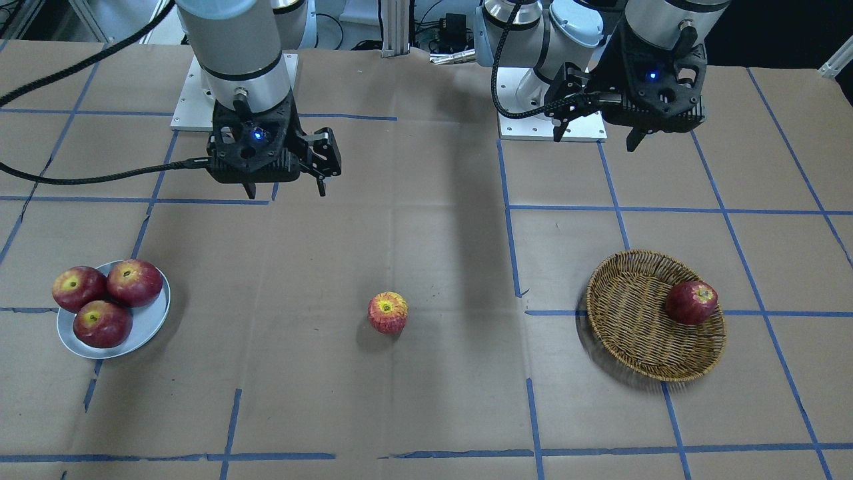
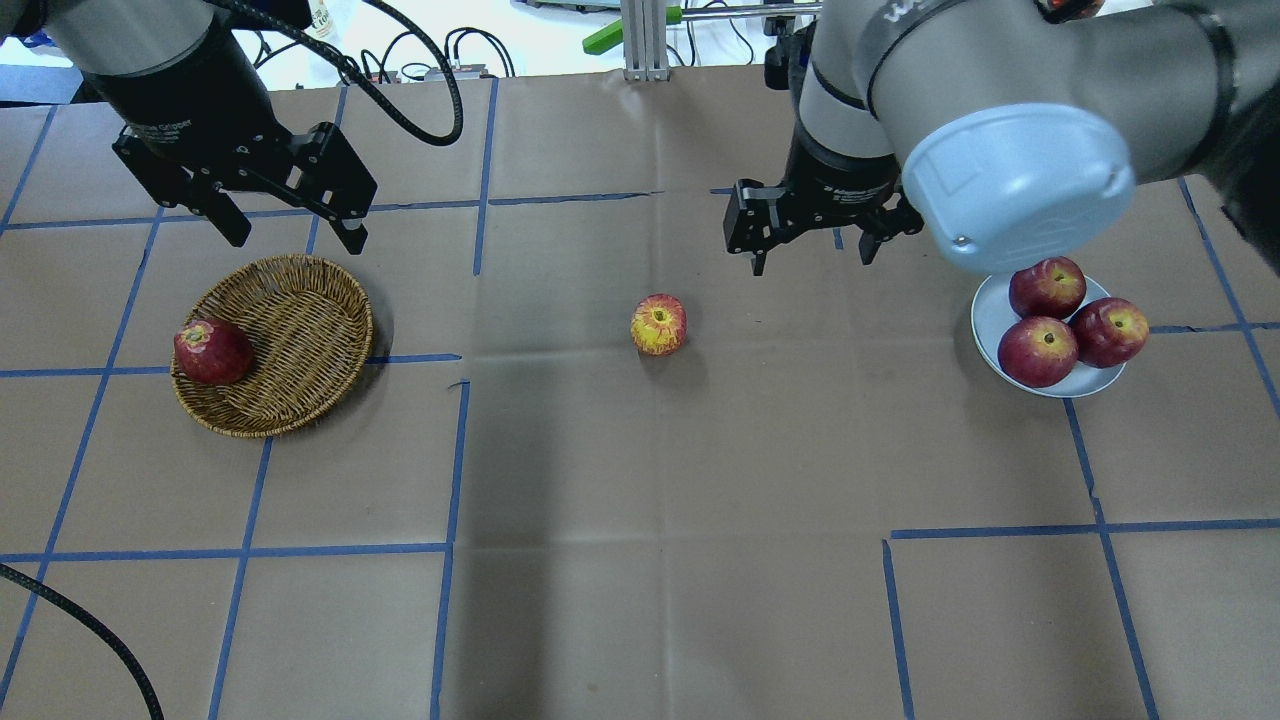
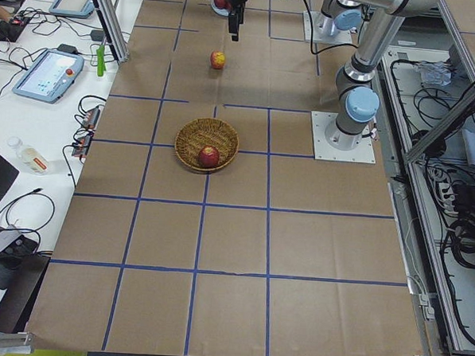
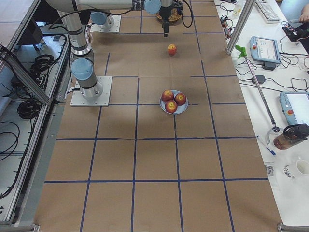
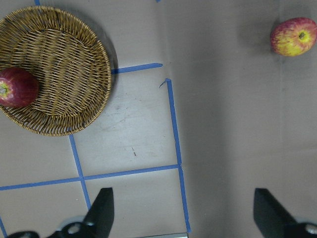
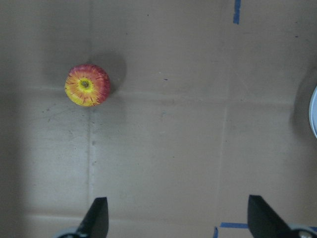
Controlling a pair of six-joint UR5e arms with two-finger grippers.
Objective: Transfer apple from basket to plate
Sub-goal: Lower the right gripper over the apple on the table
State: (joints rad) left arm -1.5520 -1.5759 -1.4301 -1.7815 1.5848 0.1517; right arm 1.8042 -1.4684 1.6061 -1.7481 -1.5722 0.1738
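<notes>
While the left hand [image 2: 298,240] and right hand [image 2: 812,262] hang wide open and empty, the pinkish-red, yellow-streaked apple [image 2: 658,324] waits on the table [image 2: 640,520].
It lies near the right hand, toward the left hand; an off-centre pinch may roll it (the round grey-blue plate [image 2: 985,318] looks crowded).

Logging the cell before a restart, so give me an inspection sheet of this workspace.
Surface: table covered in brown paper with a blue tape grid.
Job's things: apple stands on bare paper between basket and plate, touching neither.
Clutter: one dark-red apple at the basket's rim; three dark-red apples on the plate.
Grippers: left gripper open, empty, by the basket; right gripper open, empty, near the apple.
Cables: black cable runs to the right gripper, clear of the fruit.
Surroundings: tablet and bottle on the side bench.
</notes>
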